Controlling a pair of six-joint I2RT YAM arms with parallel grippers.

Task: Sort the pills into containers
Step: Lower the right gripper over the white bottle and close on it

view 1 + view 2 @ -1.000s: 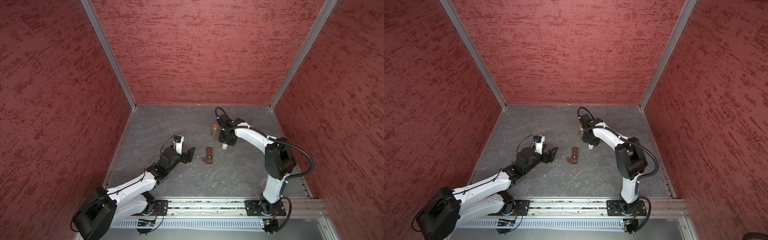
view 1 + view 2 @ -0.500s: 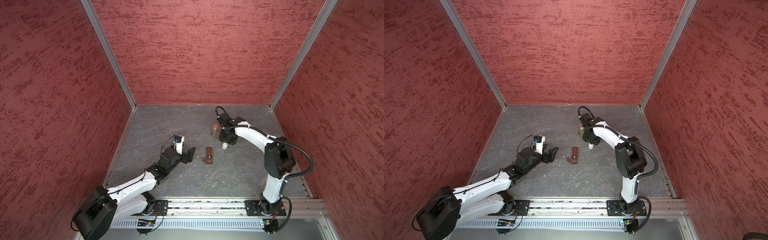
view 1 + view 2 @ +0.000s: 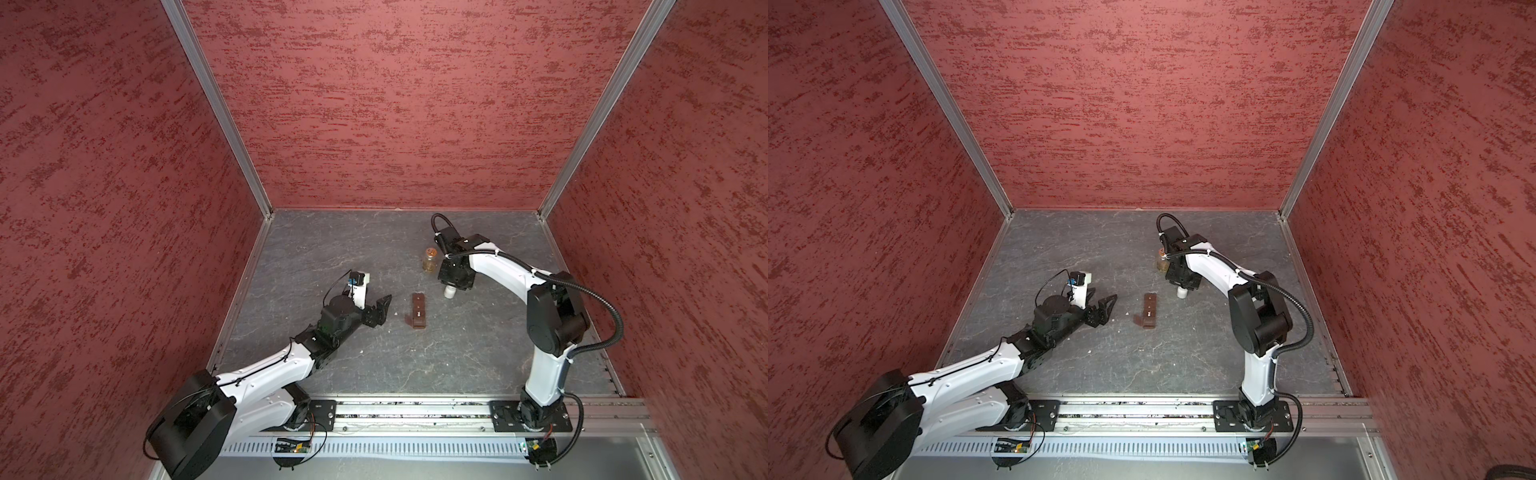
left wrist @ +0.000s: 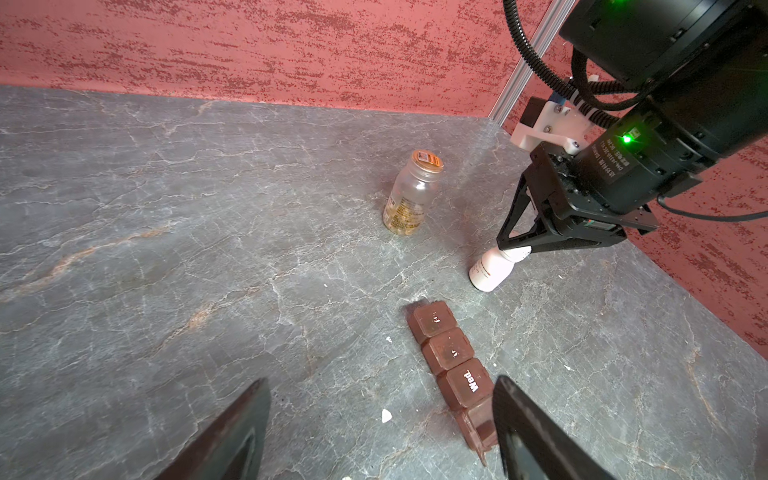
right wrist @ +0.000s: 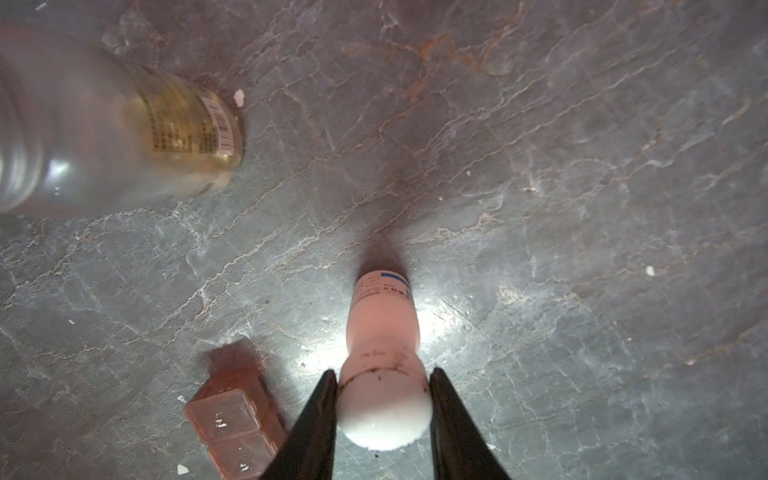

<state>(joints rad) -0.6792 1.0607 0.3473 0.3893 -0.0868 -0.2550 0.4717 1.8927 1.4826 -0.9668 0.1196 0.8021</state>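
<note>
Bearing all: table, grey, veined and flat; light things would likely slide on it if nudged.
Amber bottle: upright and capped, at 12 to 1 o'clock from the box, well apart from it. Yellowish pills fill only its foot. It looks rigid, smooth and fairly light, best taken round the body or the cap.
Box: narrow brown strip of lidded cells near the table's centre, its long axis running 12 to 6 o'clock. It looks like thin hard plastic, very light, apt to skid or twist when a lid is pried. The place to hold it is across its short width. The cell at its 6 o'clock end seems open, lid flipped aside; the others look shut.
White bottle: upright at 2 o'clock from the box, near it but not touching. It looks small, stiff and light, tall for its foot and so tippy. The round cap is the handhold.
Fleck: white bit on the table at the box's 9 o'clock; pill or crumb, cannot tell.
Left pincer: jaws wide, empty, touching nothing, low at 9 o'clock of the box.
Right pincer: jaws narrow, pointing down over the white bottle, a finger against each side of its cap. The bottle's foot appears to be on the table.
</note>
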